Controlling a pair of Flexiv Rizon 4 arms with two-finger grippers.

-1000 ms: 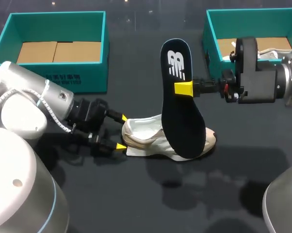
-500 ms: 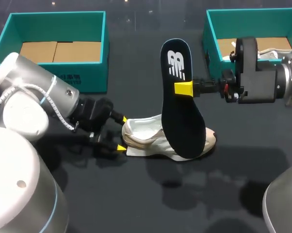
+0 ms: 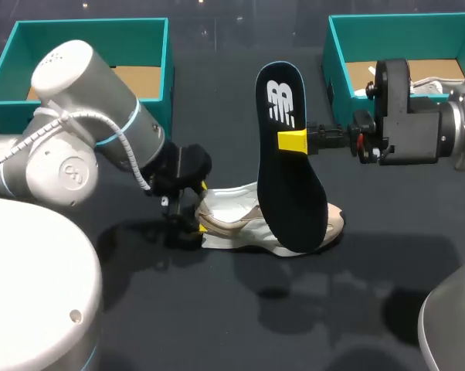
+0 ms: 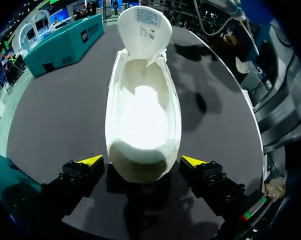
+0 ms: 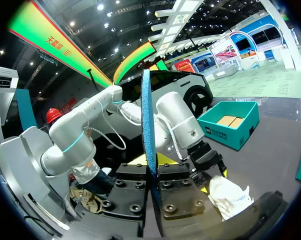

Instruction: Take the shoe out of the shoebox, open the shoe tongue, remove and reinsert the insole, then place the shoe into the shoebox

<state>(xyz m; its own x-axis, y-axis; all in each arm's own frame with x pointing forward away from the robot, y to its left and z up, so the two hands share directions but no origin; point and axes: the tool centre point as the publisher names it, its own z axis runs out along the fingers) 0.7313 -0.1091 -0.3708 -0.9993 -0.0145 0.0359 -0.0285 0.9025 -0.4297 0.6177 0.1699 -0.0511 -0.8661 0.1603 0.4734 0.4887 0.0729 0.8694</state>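
While my left gripper (image 3: pixel 202 206) sits low at the heel of the white shoe (image 3: pixel 240 220), its two yellow fingertips (image 4: pixel 90 161) stand apart, one on each side of the heel and just beside it. I see a sliver of dark table (image 3: pixel 217 309) between each tip and the shoe, so nothing is clamped there. In the left wrist view the shoe (image 4: pixel 143 110) lies straight ahead of that gripper (image 4: pixel 142 161), sole down and heel nearest. Its mouth is wide open and its inside is bare and pale. At the end away from the fingers the tongue (image 4: pixel 144 25) is folded up and back, with its label side turned towards me.

My right gripper (image 3: pixel 292 141) is closed on the insole (image 3: pixel 290 193) and grips it at about the middle of its length. The insole stands nearly on end. Its dark top face with the white logo is turned towards the head camera, and its lower end hangs in front of the shoe's toe half. I cannot tell whether that end touches the shoe. In the right wrist view the insole (image 5: pixel 148 125) shows edge-on, a thin blue strip pinched between the two black fingers of that gripper (image 5: pixel 153 175). The shoe (image 5: pixel 230 195) and my left arm lie beyond and below it.

One teal shoebox (image 3: pixel 151 124) stands behind my left arm, with brown cardboard showing inside. A second teal shoebox (image 3: pixel 329 69) stands behind my right gripper, well apart from the shoe.
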